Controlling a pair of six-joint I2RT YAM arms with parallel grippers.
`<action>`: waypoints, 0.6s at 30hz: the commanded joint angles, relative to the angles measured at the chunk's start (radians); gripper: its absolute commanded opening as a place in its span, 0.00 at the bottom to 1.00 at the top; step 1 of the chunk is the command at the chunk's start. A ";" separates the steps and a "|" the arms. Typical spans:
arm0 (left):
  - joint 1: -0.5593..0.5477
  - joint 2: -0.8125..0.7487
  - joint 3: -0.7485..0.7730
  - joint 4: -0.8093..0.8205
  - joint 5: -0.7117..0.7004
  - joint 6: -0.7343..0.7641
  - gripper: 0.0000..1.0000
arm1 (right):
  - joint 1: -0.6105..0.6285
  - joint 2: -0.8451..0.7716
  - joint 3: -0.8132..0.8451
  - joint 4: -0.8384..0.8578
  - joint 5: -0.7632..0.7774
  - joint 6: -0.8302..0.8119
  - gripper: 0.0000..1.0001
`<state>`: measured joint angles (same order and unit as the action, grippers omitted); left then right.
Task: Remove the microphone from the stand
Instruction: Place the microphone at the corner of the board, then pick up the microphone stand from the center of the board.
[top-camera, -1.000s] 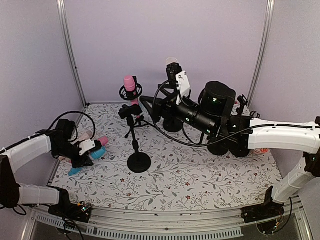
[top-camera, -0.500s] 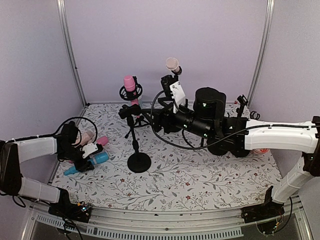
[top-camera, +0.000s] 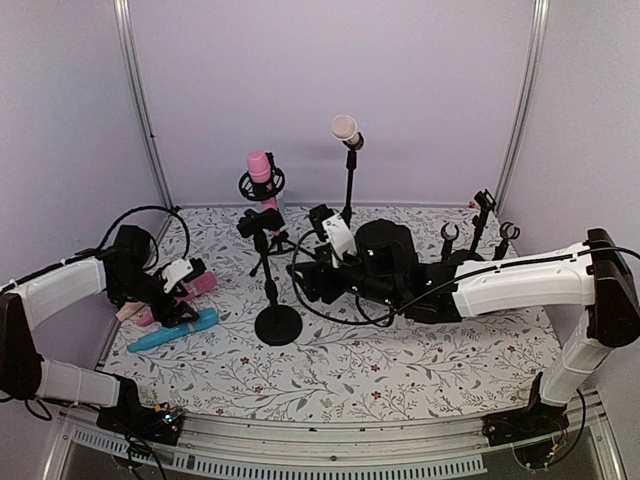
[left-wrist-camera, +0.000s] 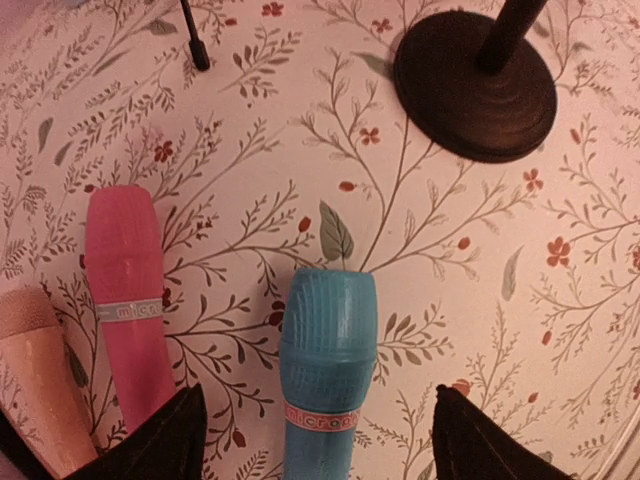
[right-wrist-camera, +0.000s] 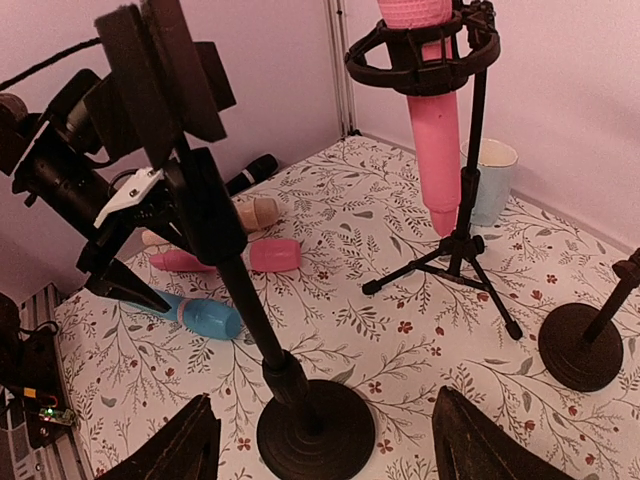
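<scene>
The blue microphone (left-wrist-camera: 325, 385) lies flat on the flowered table, also in the top view (top-camera: 178, 330). My left gripper (left-wrist-camera: 318, 400) hovers open just above its handle, fingers on either side and not touching it; the top view has this gripper (top-camera: 168, 305) at the far left. The black round-base stand (top-camera: 277, 324) stands upright with its clip (top-camera: 254, 222) empty. My right gripper (right-wrist-camera: 325, 405) is open, well above the table beside that stand (right-wrist-camera: 315, 432), nothing held. A pink microphone (top-camera: 260, 168) sits in a shock mount on a tripod. A peach microphone (top-camera: 345, 128) tops a tall stand.
A pink microphone (left-wrist-camera: 128, 300) and a peach one (left-wrist-camera: 35, 385) lie left of the blue one. A black microphone (right-wrist-camera: 250, 170) lies near the left wall. A pale cup (right-wrist-camera: 490, 180) stands behind the tripod (right-wrist-camera: 455, 255). Empty clip stands (top-camera: 480, 215) stand at the back right.
My left gripper opened and let go of the blue microphone, which now lies on the table. My right arm moved down beside the black stand.
</scene>
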<state>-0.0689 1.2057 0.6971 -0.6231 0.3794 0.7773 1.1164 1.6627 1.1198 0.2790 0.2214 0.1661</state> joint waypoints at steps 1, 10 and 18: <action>0.000 -0.023 0.101 -0.097 0.193 -0.050 0.82 | 0.015 0.081 0.066 0.062 0.006 -0.004 0.75; -0.013 -0.023 0.174 -0.128 0.266 -0.070 0.85 | 0.041 0.250 0.081 0.144 0.028 -0.009 0.75; -0.021 -0.035 0.173 -0.139 0.266 -0.063 0.85 | 0.044 0.354 0.171 0.172 0.018 -0.021 0.73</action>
<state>-0.0792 1.1893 0.8516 -0.7395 0.6231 0.7166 1.1553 1.9781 1.2266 0.3901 0.2321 0.1577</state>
